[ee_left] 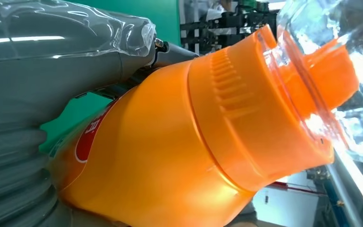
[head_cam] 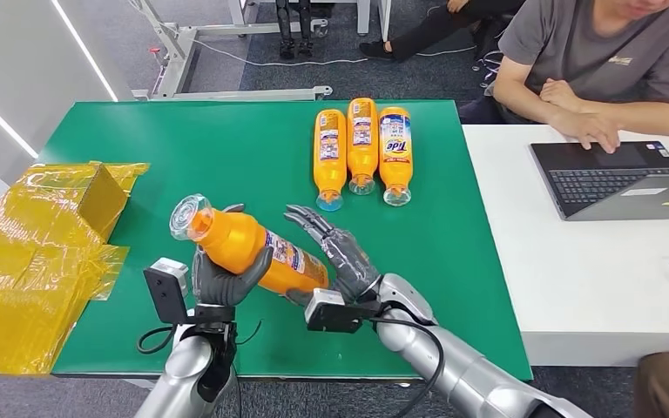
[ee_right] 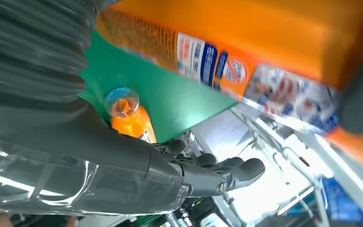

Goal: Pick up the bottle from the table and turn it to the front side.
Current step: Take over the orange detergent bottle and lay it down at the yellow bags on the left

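Green table (head_cam: 226, 157), white desk (head_cam: 575, 270) alongside, grey floor (head_cam: 226, 52) beyond

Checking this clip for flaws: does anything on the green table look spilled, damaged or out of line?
Nothing spilled or damaged. Three bottles lie in a neat row, but only the rightmost shows its front label. The left hand holds a fourth bottle tilted.

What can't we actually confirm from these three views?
- Whether the right hand touches the held orange plastic bottle: head view, the depth between them is hard to judge.
- Which side of the held bottle faces up: its label is blurred in the right wrist view.
- Left hand fingers behind the bottle: hidden.
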Motion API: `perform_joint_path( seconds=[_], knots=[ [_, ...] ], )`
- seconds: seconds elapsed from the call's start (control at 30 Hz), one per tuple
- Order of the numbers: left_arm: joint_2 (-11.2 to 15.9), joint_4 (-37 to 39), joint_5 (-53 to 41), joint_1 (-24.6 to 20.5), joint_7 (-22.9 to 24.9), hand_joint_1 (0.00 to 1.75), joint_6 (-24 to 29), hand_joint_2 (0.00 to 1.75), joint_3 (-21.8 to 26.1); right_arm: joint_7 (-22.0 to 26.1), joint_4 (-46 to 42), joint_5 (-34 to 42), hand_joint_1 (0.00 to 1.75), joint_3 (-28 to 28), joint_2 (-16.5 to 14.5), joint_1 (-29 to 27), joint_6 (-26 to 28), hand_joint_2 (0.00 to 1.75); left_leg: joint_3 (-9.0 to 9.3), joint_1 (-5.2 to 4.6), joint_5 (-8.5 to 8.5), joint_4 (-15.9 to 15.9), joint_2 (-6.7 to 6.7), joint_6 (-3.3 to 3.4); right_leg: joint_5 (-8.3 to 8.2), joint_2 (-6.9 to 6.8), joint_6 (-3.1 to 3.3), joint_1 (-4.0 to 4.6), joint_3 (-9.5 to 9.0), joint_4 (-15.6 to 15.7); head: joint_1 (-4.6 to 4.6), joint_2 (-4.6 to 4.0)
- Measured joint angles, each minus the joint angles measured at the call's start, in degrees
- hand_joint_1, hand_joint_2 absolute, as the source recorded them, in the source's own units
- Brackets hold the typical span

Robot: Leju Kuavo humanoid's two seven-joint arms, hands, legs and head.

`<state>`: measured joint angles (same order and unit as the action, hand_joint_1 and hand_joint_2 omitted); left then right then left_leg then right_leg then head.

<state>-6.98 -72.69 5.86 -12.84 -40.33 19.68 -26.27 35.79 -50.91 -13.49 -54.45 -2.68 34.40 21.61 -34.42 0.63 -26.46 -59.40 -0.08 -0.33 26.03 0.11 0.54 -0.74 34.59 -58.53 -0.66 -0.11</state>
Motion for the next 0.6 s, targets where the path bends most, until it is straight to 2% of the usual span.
perform_joint_path(
  seconds=[0.1,0.3,0.43,0.6],
  knots=[
    [1.09,-0.51,-4.34,-0.04,0.7,1.75,1.96,1.75,0.07,0.55,-1.76,1.17,0.0,0.72,0.19,-1.84,1.74,1.75,0.0,0.0,0.0,0.0,0.01,0.0,0.0,0.01,0.0,0.0,0.0,0.0,0.0,0.0],
    [5.03,-3.91,-24.79,0.01,7.63,1.75,7.35,1.75,2.35,1.44,-6.16,2.84,0.0,1.87,1.08,-6.44,5.83,1.75,0.01,0.01,0.0,0.02,0.04,-0.01,0.01,0.04,0.01,0.01,0.01,-0.01,-0.01,0.0],
    [9.02,-5.5,-39.16,-0.38,12.42,1.75,9.04,1.75,4.26,2.83,-9.0,5.01,0.0,3.28,1.34,-9.0,8.54,1.75,0.02,0.02,0.01,0.03,0.05,-0.03,0.01,0.05,0.02,0.01,0.02,-0.03,-0.01,0.0],
    [15.13,-5.49,-50.8,-2.51,14.41,1.75,11.15,1.75,6.12,3.81,-12.97,6.93,0.0,5.16,1.62,-11.84,10.67,1.75,0.02,0.04,0.05,0.03,0.06,-0.07,0.01,0.06,0.02,0.03,0.02,-0.05,0.0,0.0]
  ],
)
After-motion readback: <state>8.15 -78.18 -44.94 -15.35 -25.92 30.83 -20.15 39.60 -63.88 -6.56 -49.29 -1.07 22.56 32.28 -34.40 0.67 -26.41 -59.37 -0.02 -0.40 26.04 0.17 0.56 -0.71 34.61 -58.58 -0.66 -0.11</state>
